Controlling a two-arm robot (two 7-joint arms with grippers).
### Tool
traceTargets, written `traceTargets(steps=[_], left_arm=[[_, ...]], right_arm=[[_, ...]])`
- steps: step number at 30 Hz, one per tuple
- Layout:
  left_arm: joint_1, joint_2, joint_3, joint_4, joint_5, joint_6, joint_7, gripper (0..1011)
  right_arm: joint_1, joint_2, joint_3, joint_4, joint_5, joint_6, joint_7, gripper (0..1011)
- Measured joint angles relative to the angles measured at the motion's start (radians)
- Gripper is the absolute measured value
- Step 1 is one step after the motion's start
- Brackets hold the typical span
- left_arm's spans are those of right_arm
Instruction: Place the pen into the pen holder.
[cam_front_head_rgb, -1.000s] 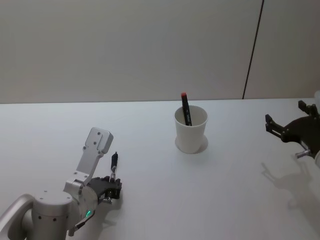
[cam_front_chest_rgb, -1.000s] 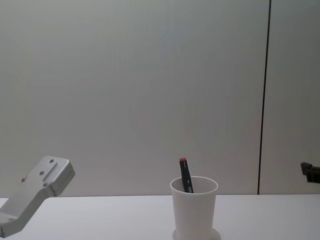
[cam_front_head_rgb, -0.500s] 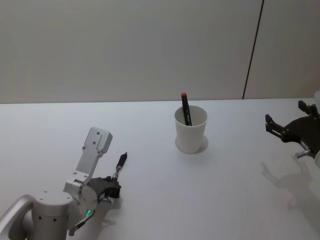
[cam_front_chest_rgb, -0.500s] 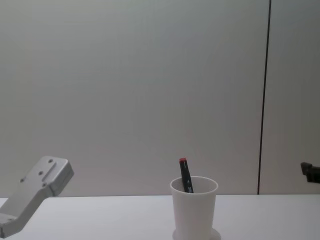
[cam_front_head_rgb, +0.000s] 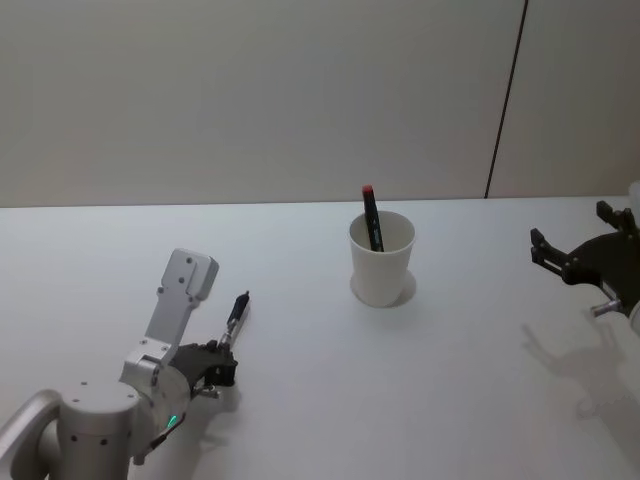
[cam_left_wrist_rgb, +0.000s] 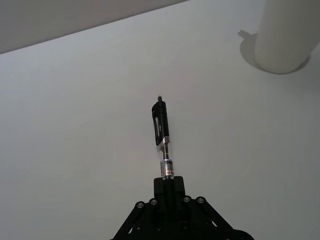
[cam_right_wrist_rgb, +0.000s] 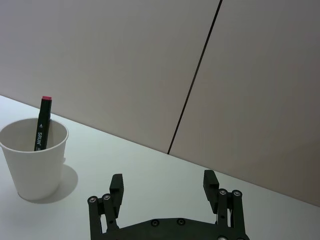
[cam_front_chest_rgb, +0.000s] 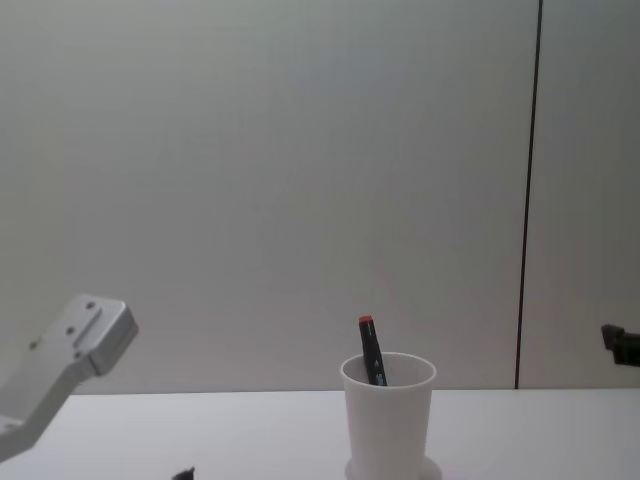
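Here, pinching the pen (cam_left_wrist_rgb: 162, 142) by its writing end between the closed fingers of the left gripper (cam_left_wrist_rgb: 168, 182), low over the table (cam_front_head_rgb: 300, 430) and close in. Holding the barrel straight out ahead of the fingertips, with the clip and push-button end farthest from the gripper and pointing roughly toward the cup. Judging the pen as light, stiff and slim, with a smooth barrel likely to twist or slide in a pinch this near one end. Trusting a firm squeeze on the section just behind the tip, and avoiding any jerk.

Looking farther out, well ahead of the gripper and off to its right, finding the pen holder (cam_front_head_rgb: 381, 262) standing upright and apart from the pen. Noting it already housing a dark marker (cam_front_head_rgb: 372, 220) with a red cap, leaning on the rim. Reckoning the cup as thin-walled and light, easy to nudge or tip. Aiming, therefore, to bring the free end down through the open part of the mouth, beside the marker, and letting go only once well inside.

Farthest off, well beyond the cup and to the right of the left gripper, spotting the right gripper (cam_front_head_rgb: 572, 232) hanging idle, fingers spread wide apart and gripping nothing.
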Motion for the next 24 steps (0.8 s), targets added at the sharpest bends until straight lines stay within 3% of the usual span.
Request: traceTargets(steps=[7, 24], left_arm=[[0.005, 0.011, -0.006, -0.024, 0.032, -0.051, -0.01, 120], [0.02, 0.04, -0.012, -0.098, 0.159, -0.222, -0.055, 121]], right_arm=[[0.0, 0.0, 0.0, 0.0, 0.0, 0.0, 0.0, 1001], [0.0, 0.0, 0.0, 0.0, 0.0, 0.0, 0.0, 1002]])
